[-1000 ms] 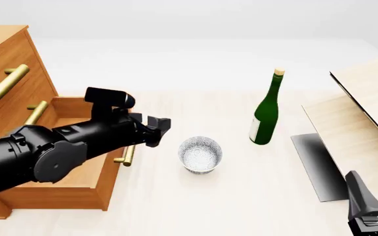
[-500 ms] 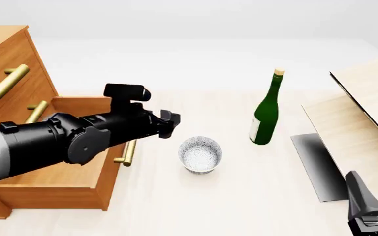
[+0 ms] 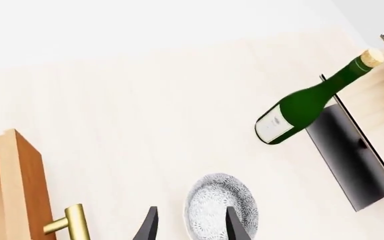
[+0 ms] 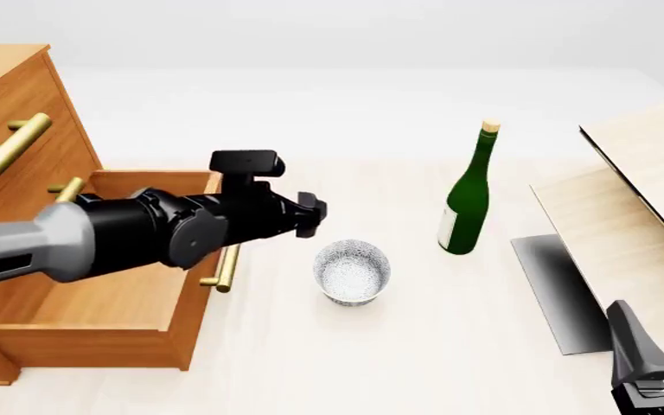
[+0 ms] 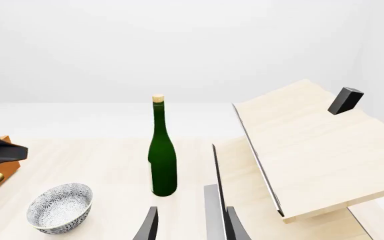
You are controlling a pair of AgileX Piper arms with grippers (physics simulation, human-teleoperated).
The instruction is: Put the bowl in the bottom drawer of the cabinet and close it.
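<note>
We note the left gripper [image 4: 312,216] open and empty; the small speckled white-grey bowl [image 4: 352,271] sits just ahead and below it, far nearer than the right arm.

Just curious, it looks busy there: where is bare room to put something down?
Bare tabletop lies between the bowl and green bottle, and along the near edge below the bowl. It is crowded by the open bottom drawer, beside which the left claw hovers, and by the pale boards.

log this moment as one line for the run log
left gripper: open, above-left of speckled white-grey bowl | bowl: on table, ungrasped | orange-brown wooden bottom drawer: open | right gripper: open, idle
</note>
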